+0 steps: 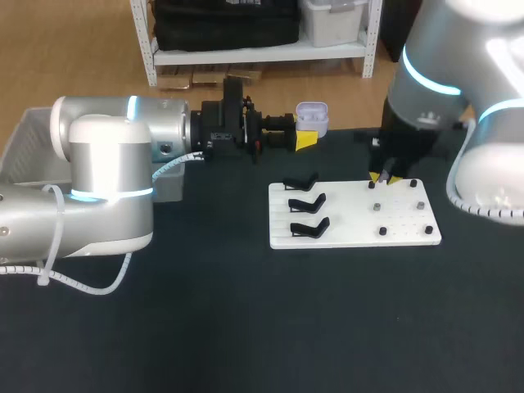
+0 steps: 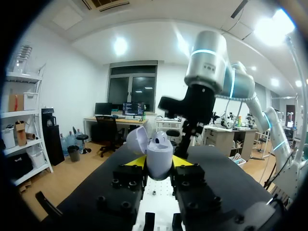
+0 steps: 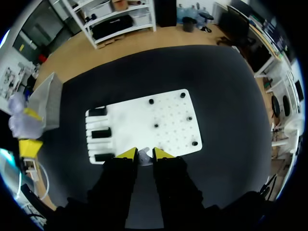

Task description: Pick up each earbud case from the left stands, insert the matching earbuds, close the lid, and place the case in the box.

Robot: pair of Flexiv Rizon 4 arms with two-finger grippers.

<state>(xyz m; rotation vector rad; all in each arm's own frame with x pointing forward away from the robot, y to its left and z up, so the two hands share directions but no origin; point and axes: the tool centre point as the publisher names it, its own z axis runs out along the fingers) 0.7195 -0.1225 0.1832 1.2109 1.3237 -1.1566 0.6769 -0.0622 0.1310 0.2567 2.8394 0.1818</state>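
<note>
Your left tool (image 2: pixel 159 162) is clamped on the open earbud case (image 2: pixel 161 153). It holds the case up off the table (image 1: pixel 205 327), lid tipped back, beyond the white board (image 1: pixel 352 223). Your right tool (image 3: pixel 144 153) hangs over the board's edge, tips nearly together, pinching a small pale earbud (image 3: pixel 144 155).

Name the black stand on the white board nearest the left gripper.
The black stand at the white board's far edge; the other two lie farther from the left gripper.
</note>
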